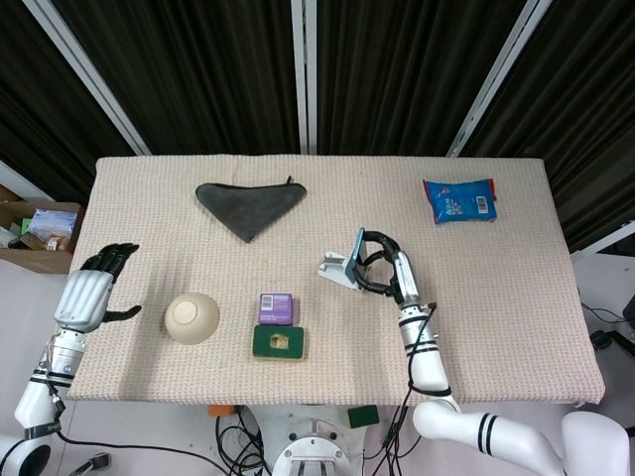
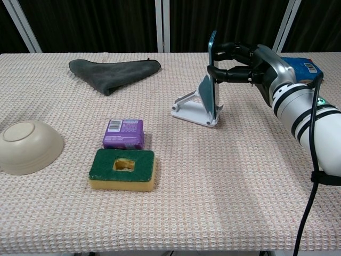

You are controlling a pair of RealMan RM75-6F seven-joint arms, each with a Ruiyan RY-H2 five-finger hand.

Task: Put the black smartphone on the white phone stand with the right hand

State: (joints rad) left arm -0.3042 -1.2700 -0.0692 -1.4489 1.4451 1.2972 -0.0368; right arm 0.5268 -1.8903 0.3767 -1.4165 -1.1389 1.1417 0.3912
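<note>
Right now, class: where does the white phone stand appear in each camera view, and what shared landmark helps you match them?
Head view: white phone stand sits right of centre, just left of the right hand.
Chest view: it sits upper right of centre.
Shared landmark: the purple box, lower left of the stand in both.

you can't read any text here. the purple box (image 2: 123, 133) carries a white label with print too small to make out, and the blue packet (image 1: 459, 199) shows a white patch and red marks, all illegible.
</note>
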